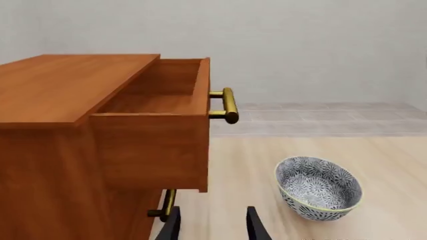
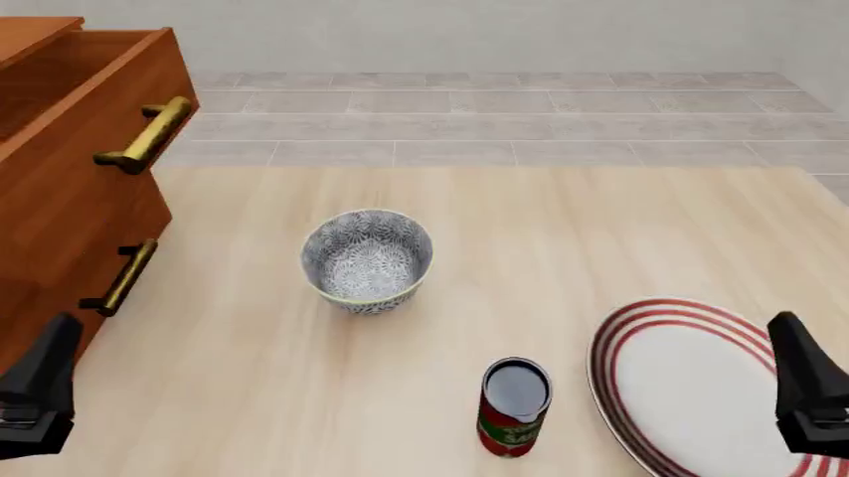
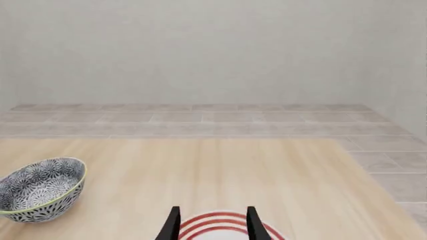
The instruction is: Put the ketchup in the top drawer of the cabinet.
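The ketchup (image 2: 514,406) was seen standing upright on the table (image 2: 558,238), at about six o'clock in the front view, well apart from both grippers. Just beside it, toward four o'clock, a plate (image 2: 677,383) with red rings was laid flat. A patterned grey bowl (image 2: 368,259) was placed near the table's middle, at roughly eleven o'clock from the ketchup. The cabinet (image 2: 54,199) was set at the nine-to-ten o'clock edge, and its top drawer (image 1: 160,105) was found pulled out, with nothing seen on the part of its floor that showed; the lower drawer front (image 2: 80,288) was closed. The left gripper (image 1: 212,225) was held with its fingers parted and nothing between them, below the open drawer. The right gripper (image 3: 212,224) was likewise spread and unloaded, over the plate.
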{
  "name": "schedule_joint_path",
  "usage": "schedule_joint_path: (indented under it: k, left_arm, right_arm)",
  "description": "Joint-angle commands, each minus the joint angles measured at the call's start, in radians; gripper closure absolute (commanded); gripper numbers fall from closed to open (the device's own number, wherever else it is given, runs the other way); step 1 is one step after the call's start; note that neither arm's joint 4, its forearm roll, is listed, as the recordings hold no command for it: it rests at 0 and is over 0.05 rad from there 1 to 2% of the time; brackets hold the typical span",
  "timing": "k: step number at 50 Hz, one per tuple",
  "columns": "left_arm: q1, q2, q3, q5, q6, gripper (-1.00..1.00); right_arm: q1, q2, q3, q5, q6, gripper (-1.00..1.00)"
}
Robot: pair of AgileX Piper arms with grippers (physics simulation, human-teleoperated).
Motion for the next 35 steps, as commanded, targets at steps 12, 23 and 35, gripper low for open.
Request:
schedule_joint_path:
  k: [12,23,35]
  left_arm:
    - [-0.163,-0.001,-0.137,0.155,0.024,-1.00]
    - [-0.300,0.004,-0.128,0.225,0.036,-1.00]
    - [-0.513,0.225,-0.114,0.097,0.023,-1.00]
  right_arm:
    - [-0.011,0.003,-0.033,0.017,-0.005,-1.00]
    - [-0.009,0.004,-0.027,0.021,-0.007,-1.00]
    - [-0.005,0.002,-0.002,0.007,-0.007,-1.00]
